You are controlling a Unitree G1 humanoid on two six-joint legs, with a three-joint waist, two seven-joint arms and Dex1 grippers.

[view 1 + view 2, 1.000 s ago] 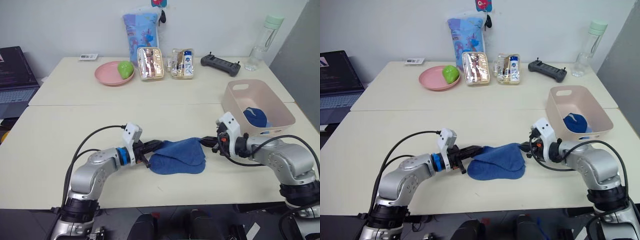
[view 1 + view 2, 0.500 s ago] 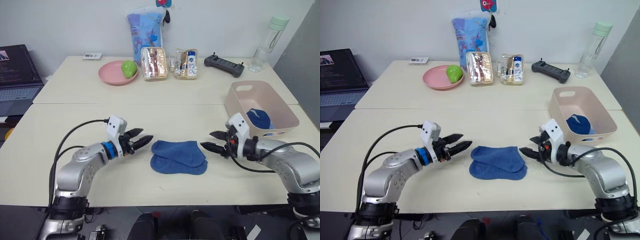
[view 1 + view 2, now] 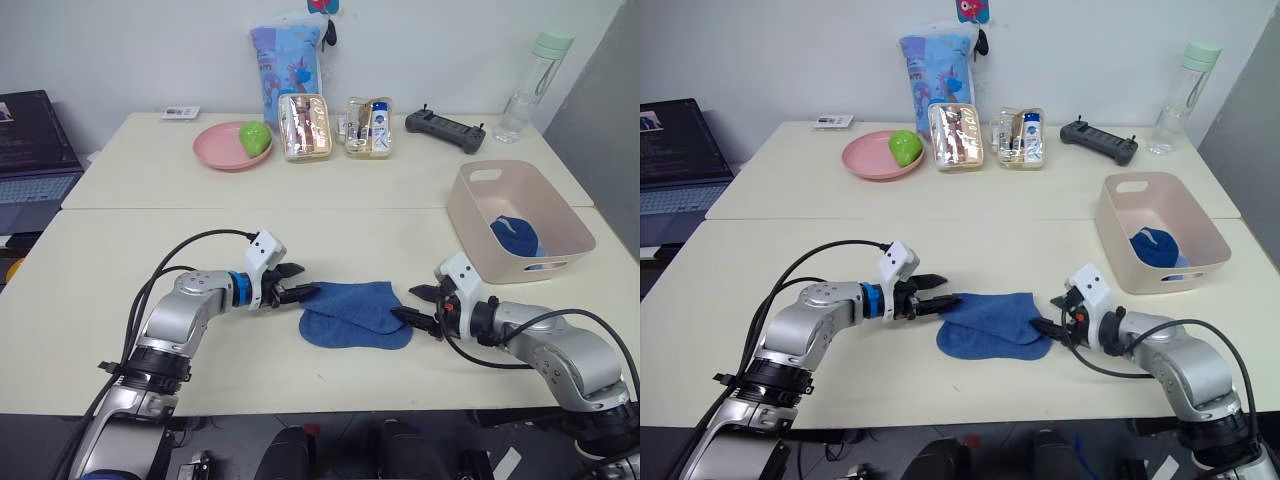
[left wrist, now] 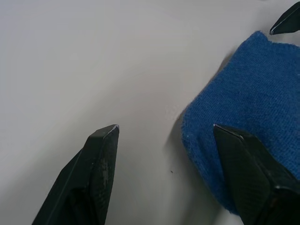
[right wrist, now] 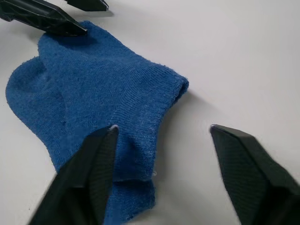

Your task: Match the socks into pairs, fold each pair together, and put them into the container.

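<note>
Two blue socks (image 3: 355, 313) lie stacked, one on the other, flat on the near table between my grippers. My left gripper (image 3: 306, 282) is open at their left end, one finger (image 4: 243, 161) over the sock edge (image 4: 255, 93) and the other on bare table. At the cuff end, my right gripper (image 3: 404, 302) stands open too, with one finger (image 5: 96, 159) resting at the cuff (image 5: 154, 101). The pale pink container (image 3: 470, 215) sits at the right, with a folded blue sock bundle (image 3: 515, 235) inside.
Along the back stand a pink plate (image 3: 215, 155) holding a green object, a tall blue patterned bag (image 3: 285, 60), two clear pouches (image 3: 302, 127), a black controller (image 3: 442, 130) and a bottle (image 3: 530, 85). A laptop (image 3: 30, 150) sits at far left.
Both grippers let go of the sock ends and drew back with jaws wide. They have now come back in to the socks' two ends, jaws somewhat narrower. The socks lie flat.
</note>
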